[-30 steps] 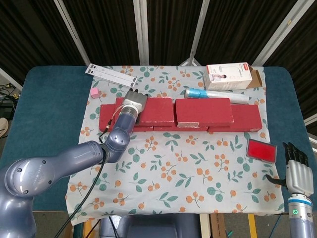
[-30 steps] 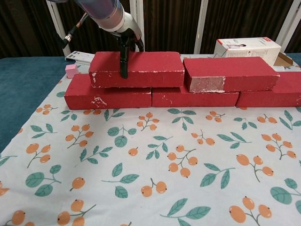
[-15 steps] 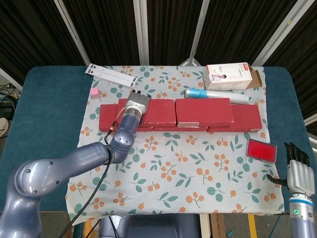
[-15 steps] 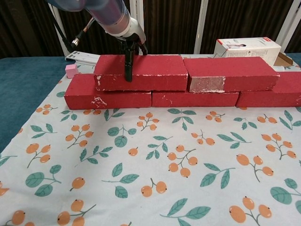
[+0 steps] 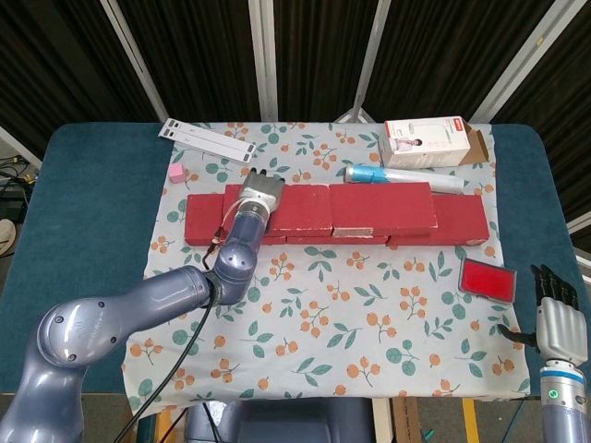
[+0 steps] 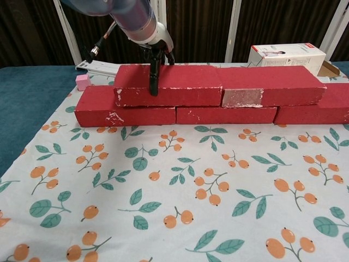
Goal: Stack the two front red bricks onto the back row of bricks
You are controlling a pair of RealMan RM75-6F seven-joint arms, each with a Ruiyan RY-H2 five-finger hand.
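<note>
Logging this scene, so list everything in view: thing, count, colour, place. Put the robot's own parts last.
Upper bricks: two, red, end to end on the back row.
Lower bricks: three, red, in a row on the cloth.
Cloth: one, white with floral print, over the table.
Table: one, teal.
Box: one, white, back right.
Tube: one, blue and white, behind the bricks.
Strip: one, white, back left.
Cube: one, pink, left.
Flat case: one, red, right.
Left hand: grips the left upper brick.
Right hand: near right corner, holding nothing.
</note>
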